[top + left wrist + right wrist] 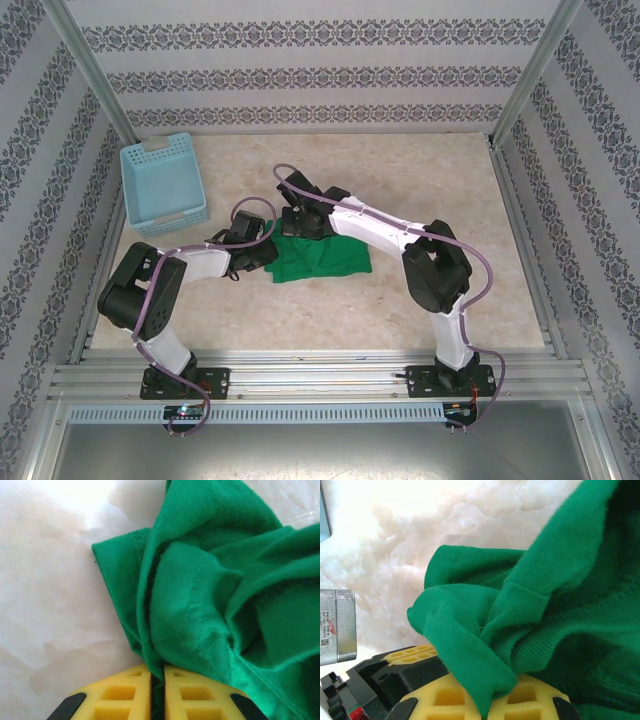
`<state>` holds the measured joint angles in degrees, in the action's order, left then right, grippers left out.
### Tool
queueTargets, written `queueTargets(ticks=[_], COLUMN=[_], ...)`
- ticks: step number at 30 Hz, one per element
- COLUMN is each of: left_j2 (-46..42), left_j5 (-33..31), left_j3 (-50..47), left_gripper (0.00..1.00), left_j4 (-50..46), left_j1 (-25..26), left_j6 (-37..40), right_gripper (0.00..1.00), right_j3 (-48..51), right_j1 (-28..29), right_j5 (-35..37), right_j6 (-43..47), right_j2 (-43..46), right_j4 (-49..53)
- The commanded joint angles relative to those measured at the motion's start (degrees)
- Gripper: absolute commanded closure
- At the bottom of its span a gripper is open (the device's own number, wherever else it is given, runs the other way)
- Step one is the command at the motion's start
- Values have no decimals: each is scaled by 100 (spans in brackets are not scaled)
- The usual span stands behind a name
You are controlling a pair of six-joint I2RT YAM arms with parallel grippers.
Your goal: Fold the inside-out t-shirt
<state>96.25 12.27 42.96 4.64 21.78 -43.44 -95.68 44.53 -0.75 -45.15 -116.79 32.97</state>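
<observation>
Top external: high behind arm bases, looks down and forward across whole table (430,300). Left wrist: just behind left gripper (157,692), very close on green t-shirt (200,605). Right wrist: behind right gripper (492,700), equally close. All three views share t-shirt.

Matt knit cloth t-shirt (210,605) (stitched hems); mottled pale table (401,293).

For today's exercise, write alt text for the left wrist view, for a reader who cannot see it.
The left gripper, its yellow fingers slightly apart, is around a fold of the bunched green t-shirt, which spreads up and to the right. Pale, mottled table shows at left.
</observation>
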Motion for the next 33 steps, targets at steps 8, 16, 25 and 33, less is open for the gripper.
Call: queueTargets(ticks=[8, 16, 25, 33], left_j2=[-118, -1682, -2592, -1557], left_j5=[277, -1025, -2067, -2882], left_j3=[-404, -1241, 109, 1195], left_gripper=[89, 73, 61, 57], left_j4=[79, -413, -2284, -2108], left_j1=[249, 9, 1133, 2638], left_j6=[-69, -228, 283, 200], right_gripper=[71, 37, 41, 46], right_j3=[-586, -267, 702, 453], right_j1=[86, -297, -1228, -1635], right_j5=[-547, -936, -353, -838], right_j6=[-226, 504, 1573, 1696], right_j2=[-264, 891, 1314, 243], right_j4=[-89, 194, 141, -270])
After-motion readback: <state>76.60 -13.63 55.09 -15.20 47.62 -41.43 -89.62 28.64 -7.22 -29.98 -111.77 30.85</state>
